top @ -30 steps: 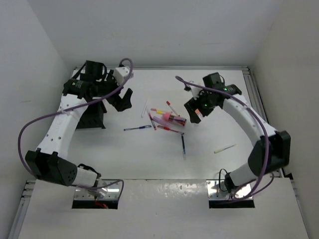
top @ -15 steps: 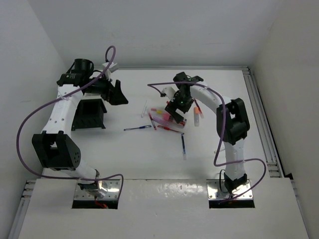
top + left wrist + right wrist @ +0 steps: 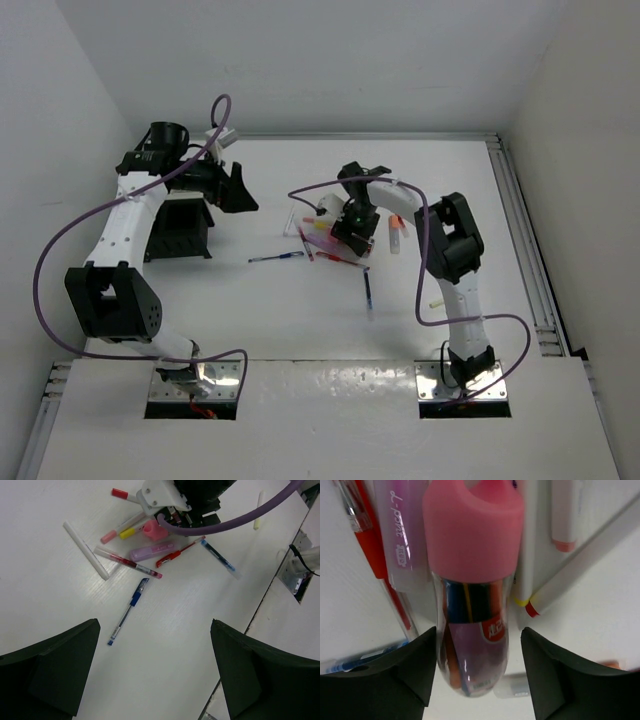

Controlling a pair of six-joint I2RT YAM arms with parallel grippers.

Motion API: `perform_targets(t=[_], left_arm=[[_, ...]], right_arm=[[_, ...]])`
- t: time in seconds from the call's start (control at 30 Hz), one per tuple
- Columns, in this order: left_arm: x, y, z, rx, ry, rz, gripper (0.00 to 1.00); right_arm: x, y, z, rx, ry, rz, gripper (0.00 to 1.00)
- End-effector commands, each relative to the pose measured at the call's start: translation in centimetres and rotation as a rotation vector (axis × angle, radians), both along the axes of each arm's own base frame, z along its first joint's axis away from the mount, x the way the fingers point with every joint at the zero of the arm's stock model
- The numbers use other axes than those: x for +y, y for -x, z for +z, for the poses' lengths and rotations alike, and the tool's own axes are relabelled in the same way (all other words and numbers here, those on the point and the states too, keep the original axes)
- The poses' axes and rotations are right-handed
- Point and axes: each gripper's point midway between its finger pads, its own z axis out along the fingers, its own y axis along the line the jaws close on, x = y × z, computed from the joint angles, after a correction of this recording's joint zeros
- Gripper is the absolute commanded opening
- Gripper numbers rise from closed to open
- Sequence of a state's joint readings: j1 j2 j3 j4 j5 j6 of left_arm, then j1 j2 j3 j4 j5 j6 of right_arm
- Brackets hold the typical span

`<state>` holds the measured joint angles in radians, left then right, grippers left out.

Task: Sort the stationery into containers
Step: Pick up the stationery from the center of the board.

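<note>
Pink-capped clear tube (image 3: 472, 595) between right jaws, red label unreadable

Lilac marker (image 3: 400, 535): white script print, unreadable. Pink-capped tube (image 3: 472, 580): red label, illegible.

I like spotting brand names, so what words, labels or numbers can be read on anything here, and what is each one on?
"L-p...": white script along the lilac pen; only the start reads, and the rest and the small print below it are blurred.
Red label on the pink-capped clear tube: white marks, partly cut off, not readable.
Blue pen and its neighbours in the left wrist view: too small to show any text.
</note>
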<state>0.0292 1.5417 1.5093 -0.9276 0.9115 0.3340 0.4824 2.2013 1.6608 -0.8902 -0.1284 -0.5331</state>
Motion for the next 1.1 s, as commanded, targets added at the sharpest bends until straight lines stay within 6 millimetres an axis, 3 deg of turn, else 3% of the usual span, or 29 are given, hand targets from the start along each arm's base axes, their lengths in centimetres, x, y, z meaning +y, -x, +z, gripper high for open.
perform_targets(t=[0.0, 0.13, 0.17, 0.23, 0.27, 0.3, 0.33, 0.4, 0.47, 0.5, 0.53, 0.6, 0.67, 0.73, 0.83, 0.87, 0.93, 1.03, 1.07], left_arm=[[0.3, -0.2, 1.4, -0.062, 0.004, 0.008, 0.99], [0.8, -0.5, 1.4, -0.069, -0.006, 0.023, 0.99], [0.7, -0.5, 1.6, -0.075, -0.006, 0.022, 0.99], [0.8, -0.5, 1.8, -0.08, -0.009, 0.026, 0.98], [0.8, -0.5, 1.9, -0.085, -0.009, 0.026, 0.97], [0.8, -0.6, 2.1, -0.095, -0.006, 0.029, 0.97], [0.8, -0.3, 2.7, -0.106, 0.001, 0.035, 0.96], [0.7, -0.5, 3.4, -0.139, 0.025, 0.041, 0.95], [0.1, -0.3, 5.3, -0.189, 0.088, 0.046, 0.94], [-0.2, -0.3, 6.2, -0.215, 0.111, 0.042, 0.94], [-0.8, 0.2, 7.8, -0.259, 0.157, 0.025, 0.94], [-1.7, 0.8, 9.5, -0.316, 0.202, -0.014, 0.94], [-2.7, 2.1, 11.5, -0.415, 0.25, -0.086, 0.92], [-3.5, 3.4, 12.8, -0.502, 0.273, -0.16, 0.86], [-4.5, 4.9, 14.3, -0.574, 0.299, -0.256, 0.72], [-5.9, 5.9, 14.5, -0.574, 0.319, -0.321, 0.69], [-6.9, 7.2, 15.0, -0.579, 0.347, -0.398, 0.66], [-9.2, 8.6, 15.3, -0.51, 0.395, -0.451, 0.83], [-10.3, 9.3, 14.9, -0.433, 0.423, -0.462, 0.89]], right_arm=[[0.1, -0.4, -0.5, -0.024, 0.016, 0.04, 0.64], [-0.1, 0.0, -1.1, -0.011, 0.018, 0.046, 0.51], [-0.1, 0.2, -1.1, -0.007, 0.017, 0.047, 0.41], [-0.1, 0.6, 0.1, -0.009, 0.001, 0.05, 0.31], [-0.3, 0.9, 0.5, -0.006, -0.005, 0.048, 0.2], [-0.2, 1.3, 1.1, -0.003, -0.023, 0.039, 0.15], [-0.1, 1.0, 3.4, -0.048, -0.058, 0.032, 0.1], [0.1, 1.8, 5.3, -0.059, -0.119, 0.012, 0.01], [0.1, 1.8, 9.2, -0.12, -0.215, -0.032, 0.0], [1.5, 1.8, 11.0, -0.132, -0.325, -0.03, 0.0], [1.3, 1.7, 13.7, -0.171, -0.41, -0.075, 0.0], [2.4, 2.0, 16.9, -0.181, -0.556, -0.071, 0.0], [4.0, 3.5, 21.0, -0.143, -0.75, -0.028, 0.0], [5.7, 5.7, 23.6, -0.067, -0.897, 0.033, 0.0], [7.1, 8.6, 25.9, 0.029, -1.031, 0.097, 0.0], [7.4, 9.2, 26.2, 0.046, -1.053, 0.115, 0.0], [7.9, 10.6, 26.6, 0.102, -1.093, 0.143, 0.0], [8.4, 11.7, 26.8, 0.117, -1.115, 0.152, 0.0], [9.0, 11.3, 27.8, 0.05, -1.142, 0.191, 0.0]])
